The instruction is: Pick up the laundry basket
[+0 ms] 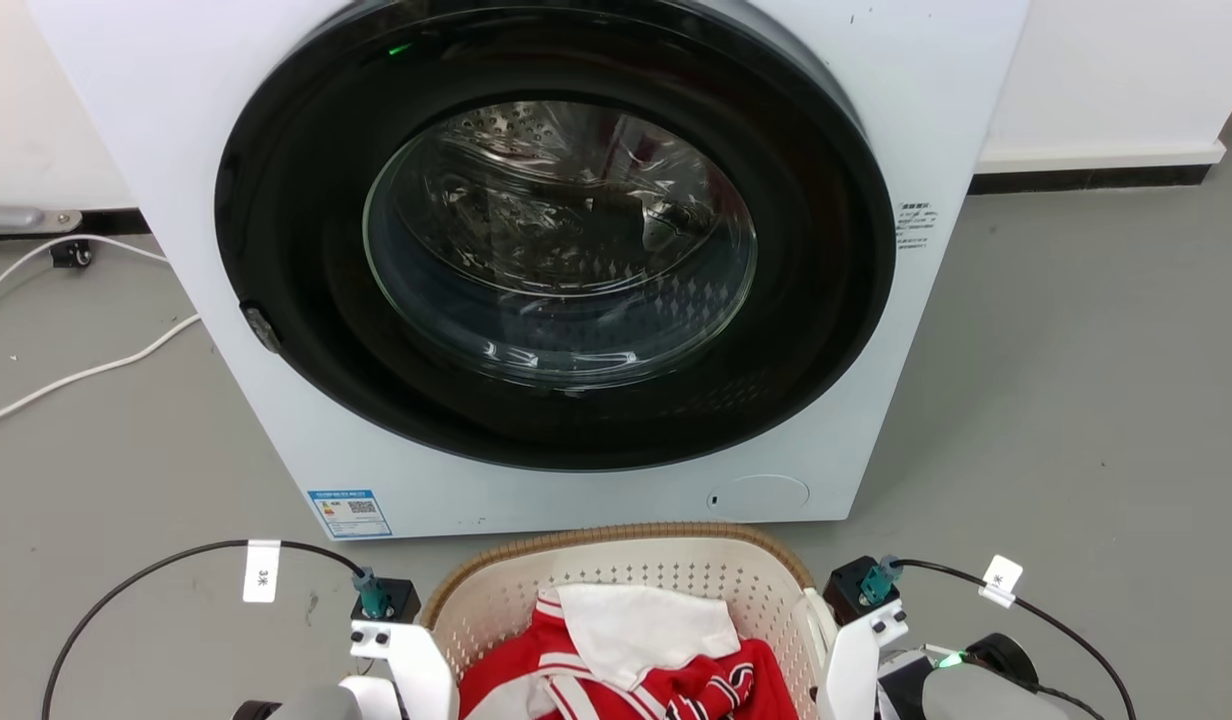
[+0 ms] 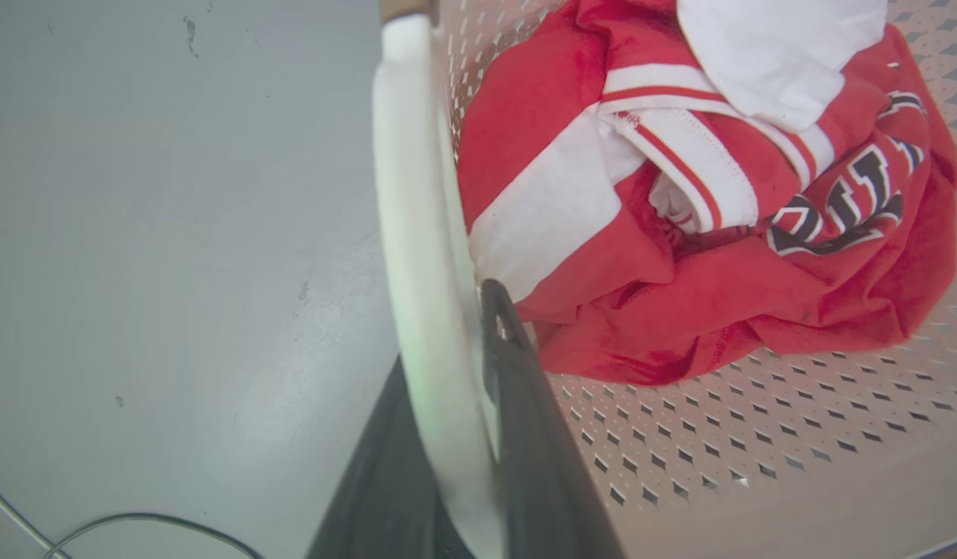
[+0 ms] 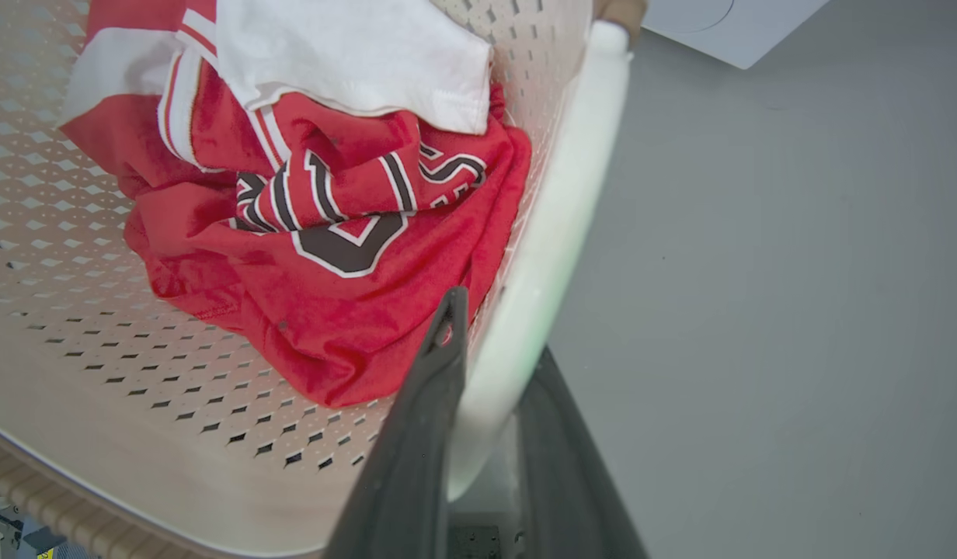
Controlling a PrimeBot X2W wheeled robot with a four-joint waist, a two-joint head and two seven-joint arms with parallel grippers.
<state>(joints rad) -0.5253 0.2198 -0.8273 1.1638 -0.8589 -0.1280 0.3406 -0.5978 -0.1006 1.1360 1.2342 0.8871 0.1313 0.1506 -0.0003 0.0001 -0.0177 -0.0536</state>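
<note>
White plastic, the left handle (image 2: 416, 194) is clamped in my left gripper (image 2: 447, 334). The laundry basket (image 1: 616, 572) stands near me, in front of the washing machine (image 1: 576, 495). My right gripper (image 3: 498, 326) clamps the right handle (image 3: 572, 178). Grasping seems done; lifting remains.

Washing machine (image 1: 556, 250) on grey floor (image 1: 1076, 400); white cloth (image 3: 346, 54) atop red jersey (image 3: 370, 334).
</note>
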